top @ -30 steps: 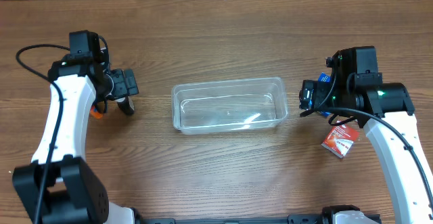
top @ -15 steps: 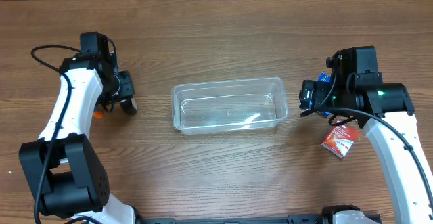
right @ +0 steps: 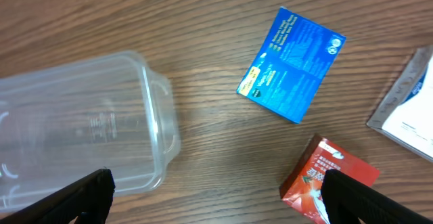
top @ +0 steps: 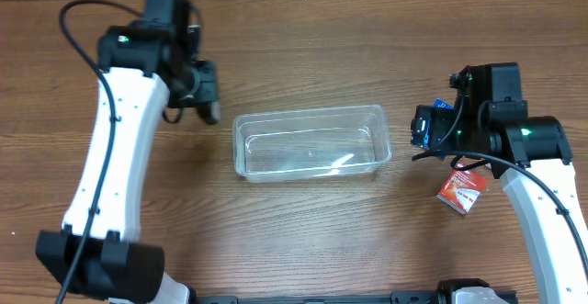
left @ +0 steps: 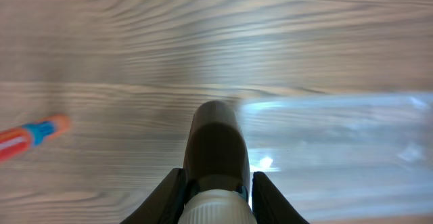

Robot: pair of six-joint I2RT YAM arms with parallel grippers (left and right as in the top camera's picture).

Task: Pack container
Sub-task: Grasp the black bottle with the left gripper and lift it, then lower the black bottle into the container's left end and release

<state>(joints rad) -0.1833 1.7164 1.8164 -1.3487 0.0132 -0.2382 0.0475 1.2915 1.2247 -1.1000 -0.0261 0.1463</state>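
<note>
The left gripper (top: pixel 208 102) has swung right toward the container (top: pixel 310 143), jaws pinching a dark bottle (left: pixel 215 146); the right gripper (right: pixel 218 183) holds its jaws spread wide.

Even light (left-wrist view blurred)

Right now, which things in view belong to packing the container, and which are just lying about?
In the job: container, empty; dark bottle, gripped in the jaws of the left gripper; probably the blue box and red box, lying on the container's right.

Lying about, as far as I can tell: orange-red stick, blurred; white packet.
</note>
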